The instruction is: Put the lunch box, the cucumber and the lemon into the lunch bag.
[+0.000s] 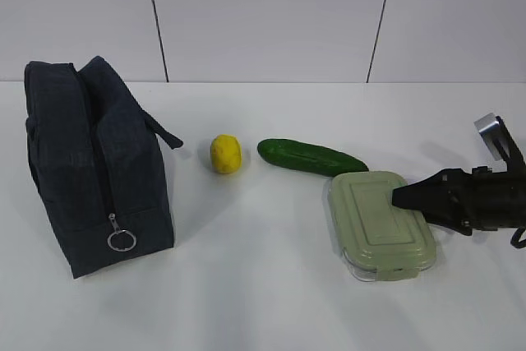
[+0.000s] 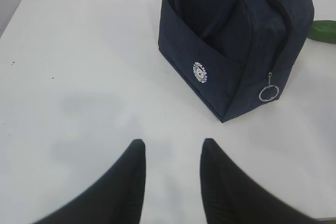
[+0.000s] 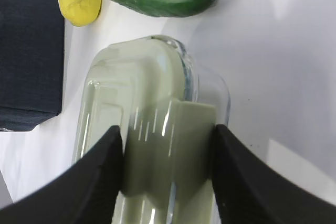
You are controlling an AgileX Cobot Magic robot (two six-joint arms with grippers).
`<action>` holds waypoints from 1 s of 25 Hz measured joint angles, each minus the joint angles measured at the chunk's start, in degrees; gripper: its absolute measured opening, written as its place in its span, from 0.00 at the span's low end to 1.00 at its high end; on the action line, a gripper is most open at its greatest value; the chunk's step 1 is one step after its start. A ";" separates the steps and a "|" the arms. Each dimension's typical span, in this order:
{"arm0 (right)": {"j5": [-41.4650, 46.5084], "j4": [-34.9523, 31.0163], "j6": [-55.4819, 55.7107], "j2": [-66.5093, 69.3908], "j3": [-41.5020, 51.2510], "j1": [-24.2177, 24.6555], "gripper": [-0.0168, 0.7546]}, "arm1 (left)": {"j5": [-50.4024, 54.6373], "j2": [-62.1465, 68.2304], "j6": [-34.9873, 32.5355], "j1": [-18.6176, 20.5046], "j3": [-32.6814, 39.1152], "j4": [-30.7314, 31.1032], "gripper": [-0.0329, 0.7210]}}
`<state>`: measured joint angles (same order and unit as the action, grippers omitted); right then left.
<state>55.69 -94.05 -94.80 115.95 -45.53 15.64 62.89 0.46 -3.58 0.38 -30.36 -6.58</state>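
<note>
A: Where's the lunch box (image 1: 380, 221)?
B: Flat on the white table (image 1: 263, 302), at the right of the exterior view, pale green lid up. Its long axis runs from the far table toward the near edge, slanting a little to the right as it comes closer, with a clip on the near short end.
A: And the right gripper (image 3: 167, 145)?
B: It reaches in from the right, over the box's right side. The wrist view shows the black fingers (image 3: 102, 182) straddling the box's right long edge, one over the lid and the other on the outer side. Whether they actually press it, I cannot tell; the box sits on the table.
A: The rest?
B: The cucumber (image 1: 311, 156) lies just behind the box, pointing left to right with its right end dipping nearer. The lemon (image 1: 225, 154) sits just left of it, apart. Well to the left stands the navy lunch bag (image 1: 94, 162), upright, its ring pull (image 1: 122, 240) hanging low on the near end.
A: The left gripper (image 2: 172, 148)?
B: Only its own camera shows it: fingers partly spread over bare table, holding nothing. That view also catches a round white logo (image 2: 200, 72) on the bag's side, hidden from the exterior camera.
A: The room?
B: Pale panelled wall (image 1: 271, 14) behind the table
</note>
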 joint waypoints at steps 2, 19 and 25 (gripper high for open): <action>0.14 0.00 -0.10 0.00 0.00 0.00 0.54 | 0.00 0.00 0.00 0.00 0.00 0.00 0.36; 0.85 0.23 -0.42 0.02 0.00 0.00 0.53 | 0.00 0.00 0.00 0.80 0.00 0.00 0.36; 4.87 0.23 -0.42 0.12 0.00 0.00 0.53 | 0.00 0.00 0.00 0.44 0.00 0.00 0.36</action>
<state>60.56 -93.82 -95.23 116.07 -45.53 15.64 62.89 0.46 -3.58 0.83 -30.36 -6.58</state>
